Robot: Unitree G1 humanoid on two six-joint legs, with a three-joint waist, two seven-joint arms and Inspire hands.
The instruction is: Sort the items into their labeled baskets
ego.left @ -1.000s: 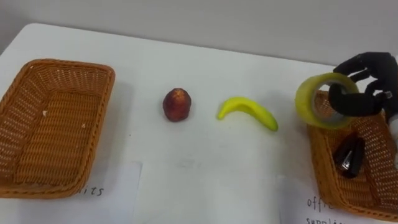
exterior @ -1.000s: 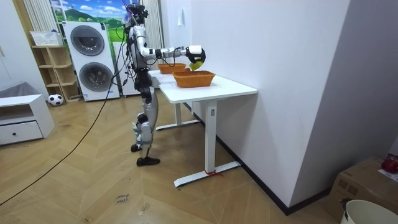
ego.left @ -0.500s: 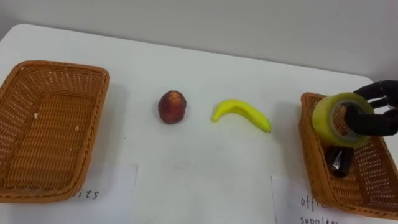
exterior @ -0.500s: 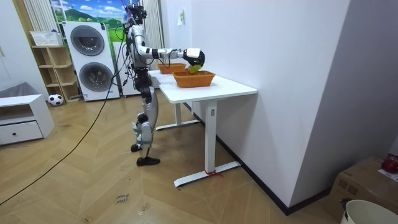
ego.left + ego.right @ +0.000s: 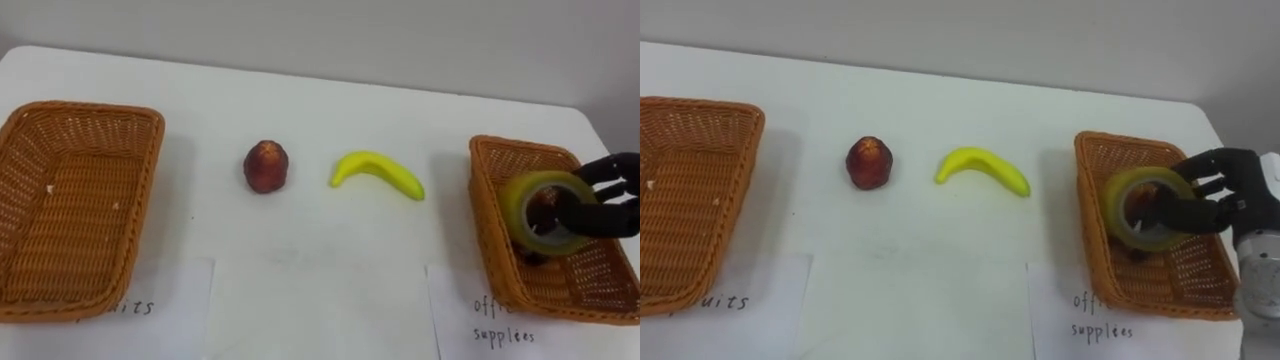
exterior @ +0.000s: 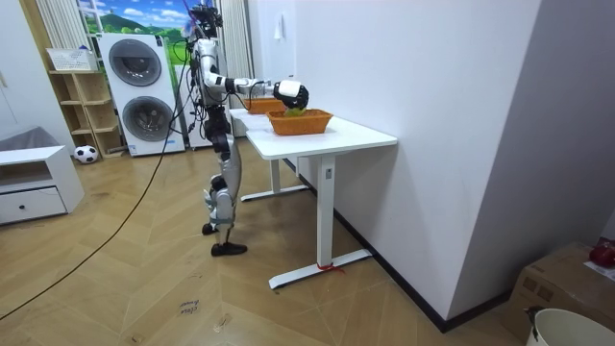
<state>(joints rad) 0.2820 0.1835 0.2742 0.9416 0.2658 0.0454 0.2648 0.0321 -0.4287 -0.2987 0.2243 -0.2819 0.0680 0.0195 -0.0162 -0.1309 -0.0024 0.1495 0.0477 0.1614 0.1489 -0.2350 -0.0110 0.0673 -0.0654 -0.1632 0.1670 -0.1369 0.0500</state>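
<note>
**Spotter:** Down and inward is how your right hand (image 5: 612, 192) has travelled in the last second. It carried the yellow tape roll (image 5: 518, 212) from above the far rim to low inside the office-supplies basket (image 5: 520, 147).

**Operator:** Give me the layout, big things first.

**Spotter:** You have the white table (image 5: 300, 100). The fruit basket (image 5: 85, 108) sits at your far left with no fruit in it. The supplies basket sits at your far right. In that basket, your hand is curled round the roll, one digit hooked through its core. I can't tell whether the roll touches the basket floor. The banana (image 5: 378, 172) lies mid-table, and the red fruit (image 5: 266, 166) lies just to its left. Both are well apart from either basket.

**Operator:** Which step am I on?

**Spotter:** I'd judge you are placing the tape, at the point of release. The fruit step is not yet begun.

**Operator:** And next?

**Spotter:** Uncurl your fingers and slip the hooked digit out of the core without dragging the roll up. Lift your hand clear of the rim. After that, both fruits need carrying to your left basket.
</note>
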